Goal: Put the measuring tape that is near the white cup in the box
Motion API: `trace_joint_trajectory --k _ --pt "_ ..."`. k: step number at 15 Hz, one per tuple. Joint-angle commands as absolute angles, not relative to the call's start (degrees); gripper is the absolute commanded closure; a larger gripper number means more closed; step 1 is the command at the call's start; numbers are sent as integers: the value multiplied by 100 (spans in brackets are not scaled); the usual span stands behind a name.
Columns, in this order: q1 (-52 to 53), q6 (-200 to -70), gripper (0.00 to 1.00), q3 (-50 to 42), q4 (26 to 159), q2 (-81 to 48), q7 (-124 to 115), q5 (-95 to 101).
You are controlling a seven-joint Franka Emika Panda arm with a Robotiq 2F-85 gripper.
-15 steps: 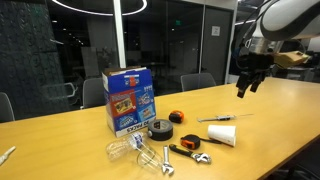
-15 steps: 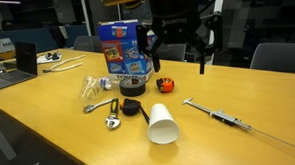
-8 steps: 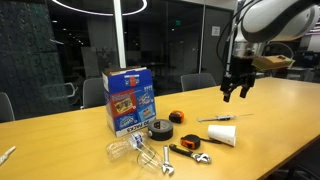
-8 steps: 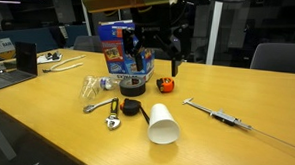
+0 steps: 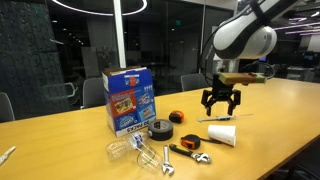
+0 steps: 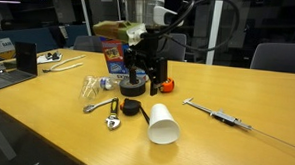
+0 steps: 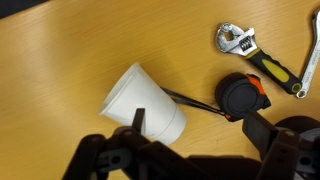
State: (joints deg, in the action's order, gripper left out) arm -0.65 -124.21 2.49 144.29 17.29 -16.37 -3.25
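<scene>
A black measuring tape with orange trim [image 7: 243,96] lies beside a white cup [image 7: 145,103] that lies on its side; a strip of tape runs out toward the cup. Both show in both exterior views: the tape [image 5: 190,143] [image 6: 132,108] and the cup [image 5: 222,135] [image 6: 163,123]. The blue box [image 5: 128,98] [image 6: 114,51] stands upright behind them. My gripper [image 5: 221,100] [image 6: 146,72] [image 7: 198,135] hangs open and empty above the cup and tape. A second, orange measuring tape [image 5: 177,117] [image 6: 167,85] lies by a black tape roll [image 5: 160,128].
Wrenches [image 7: 255,55] [image 6: 113,111] lie next to the black tape. A caliper [image 5: 222,118] [image 6: 221,116] lies past the cup. A clear plastic glass [image 6: 90,87] lies on its side. A laptop [image 6: 8,71] sits at the table's far end.
My arm has swung in from the far side of the table and come down over the cup and the black measuring tape. The objects have not moved.
</scene>
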Motion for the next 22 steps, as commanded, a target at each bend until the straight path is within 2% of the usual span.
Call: trace_joint_trajectory --k 1,12,19,22 --pt "-70 -12335 0 365 13831 843 -2387 -542" --pt "389 -12287 0 417 12737 -733 -3533 -852" --pt "529 -11276 0 299 12089 -1255 -4457 -714" --pt "561 -11238 0 287 11951 -1355 -4808 -718"
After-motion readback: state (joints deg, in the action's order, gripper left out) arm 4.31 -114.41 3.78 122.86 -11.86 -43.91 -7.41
